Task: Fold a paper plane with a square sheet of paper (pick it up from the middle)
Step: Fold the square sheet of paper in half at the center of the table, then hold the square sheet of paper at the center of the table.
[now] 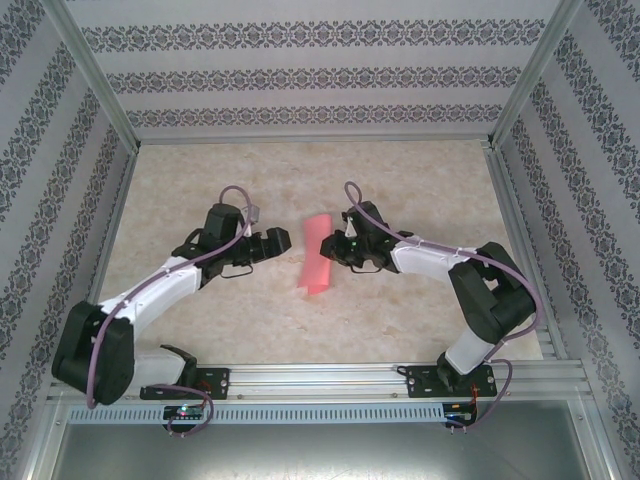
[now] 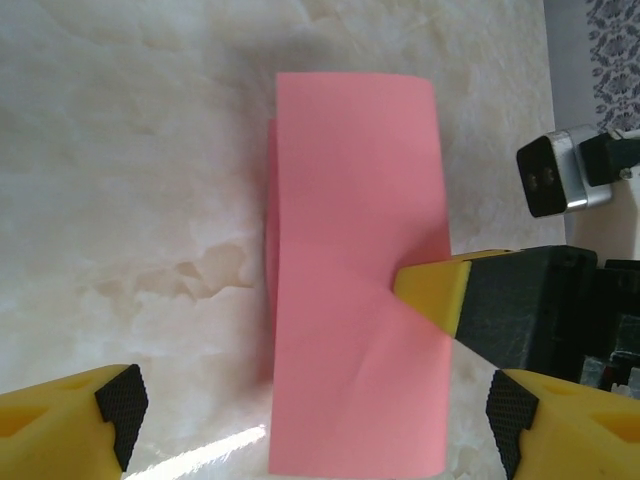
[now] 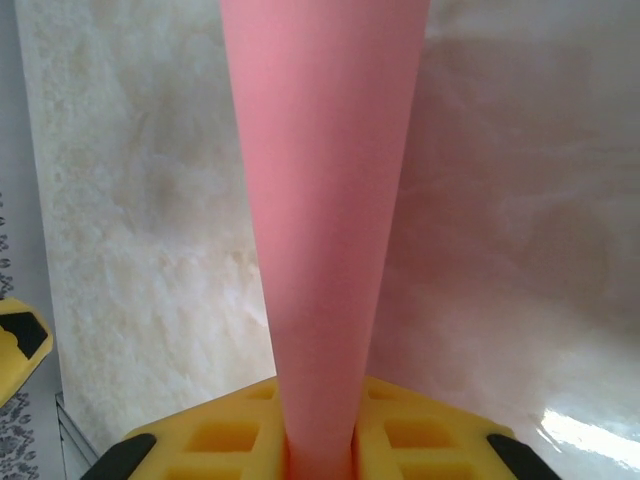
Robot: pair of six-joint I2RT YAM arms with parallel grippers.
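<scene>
The salmon-pink square sheet of paper (image 1: 317, 255) is bent double into a long strip above the middle of the table. My right gripper (image 1: 332, 246) is shut on its right edge. In the right wrist view the sheet (image 3: 325, 200) rises from between the yellow fingers of that gripper (image 3: 320, 455). My left gripper (image 1: 282, 243) stands open just left of the sheet. In the left wrist view the sheet (image 2: 355, 250) lies between and beyond the spread fingertips of the left gripper (image 2: 315, 415), and a yellow finger of the right gripper (image 2: 435, 290) presses its right side.
The marble-patterned table top (image 1: 420, 190) is bounded by patterned walls (image 1: 300, 75) at the back and sides. A metal rail (image 1: 330, 380) runs along the near edge by the arm bases. The left gripper's fingertip (image 3: 15, 340) shows at the right wrist view's left edge.
</scene>
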